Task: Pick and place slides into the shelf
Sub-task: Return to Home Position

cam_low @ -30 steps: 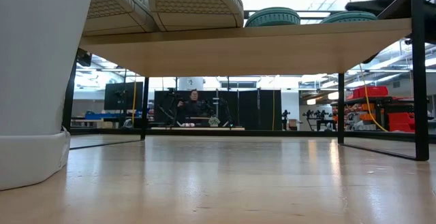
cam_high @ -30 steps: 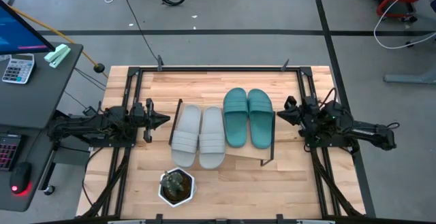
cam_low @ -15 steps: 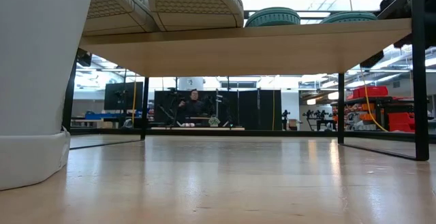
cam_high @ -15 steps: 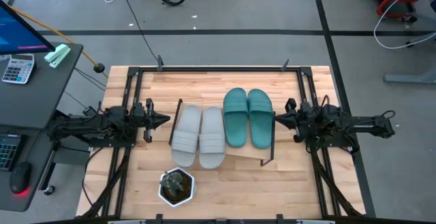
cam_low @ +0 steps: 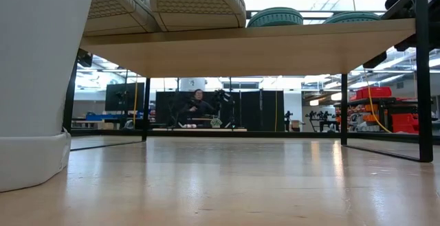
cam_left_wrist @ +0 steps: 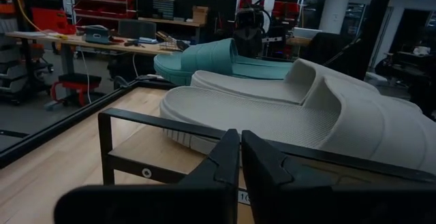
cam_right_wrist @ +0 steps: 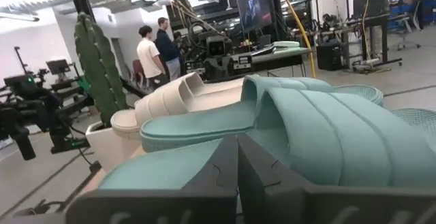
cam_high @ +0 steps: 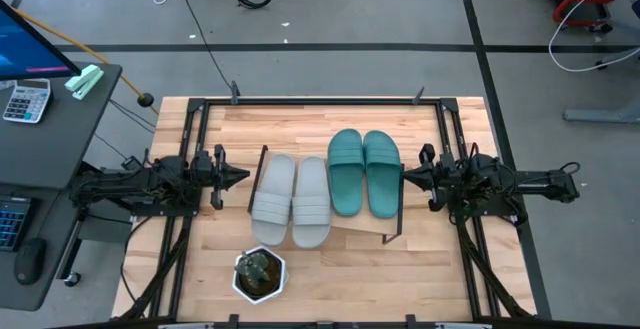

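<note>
On the shelf (cam_high: 357, 228): grey pair (cam_high: 290, 201) at 9 o'clock, teal pair (cam_high: 363, 172) at 3. Left tool (cam_high: 242, 176) and right tool (cam_high: 406, 172) both narrow, empty. They look light, squashy rubber; pinch the strap (cam_right_wrist: 327, 129).

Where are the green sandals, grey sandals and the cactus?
Green sandals (cam_high: 346, 174), high view, middle of one sandal.
Grey sandals (cam_high: 311, 197), high view, middle of one sandal.
Cactus (cam_high: 258, 267), high view, top of the plant.
</note>
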You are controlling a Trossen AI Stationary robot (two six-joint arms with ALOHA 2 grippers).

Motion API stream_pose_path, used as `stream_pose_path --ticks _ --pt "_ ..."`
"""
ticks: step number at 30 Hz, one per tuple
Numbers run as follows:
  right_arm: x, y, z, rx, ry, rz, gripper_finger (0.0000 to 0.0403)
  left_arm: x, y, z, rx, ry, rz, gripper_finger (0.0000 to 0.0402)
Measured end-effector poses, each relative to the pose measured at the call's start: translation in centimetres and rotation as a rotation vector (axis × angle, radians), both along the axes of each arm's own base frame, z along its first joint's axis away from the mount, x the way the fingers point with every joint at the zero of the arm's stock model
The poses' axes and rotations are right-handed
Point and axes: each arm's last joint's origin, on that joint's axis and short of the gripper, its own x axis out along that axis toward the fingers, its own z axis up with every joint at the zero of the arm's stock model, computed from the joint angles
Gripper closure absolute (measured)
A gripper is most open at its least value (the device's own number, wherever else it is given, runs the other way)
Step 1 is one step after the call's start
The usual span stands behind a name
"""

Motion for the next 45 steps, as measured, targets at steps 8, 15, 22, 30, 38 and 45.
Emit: stream_pose_path --ticks 8,15,22,30,38,45 --pt "0.05 0.09 -0.63 -0.004 0.065 0.033 0.0403 0.0 0.0 0.0 0.0 0.0 0.0 0.037" --pt "0.04 0.09 -0.47 -0.022 0.049 0.03 0.0403 0.0 0.0 0.0 0.0 0.0 0.0 0.0369" --pt "0.04 0.09 -0.48 -0.055 0.05 0.027 0.0397 0.0 0.0 0.0 0.0 0.0 0.0 0.038" --pt "0.07 0.09 -0.52 -0.049 0.055 0.027 0.0395 0.0 0.0 -0.01 0.0 0.0 0.0 0.0372" --pt "0.2 0.08 -0.68 -0.051 0.075 0.027 0.0394 0.0 0.0 0.0 0.0 0.0 0.0 0.0368" --pt "0.21 0.08 -0.69 -0.051 0.077 0.027 0.0391 0.0 0.0 -0.01 0.0 0.0 0.0 0.0379"
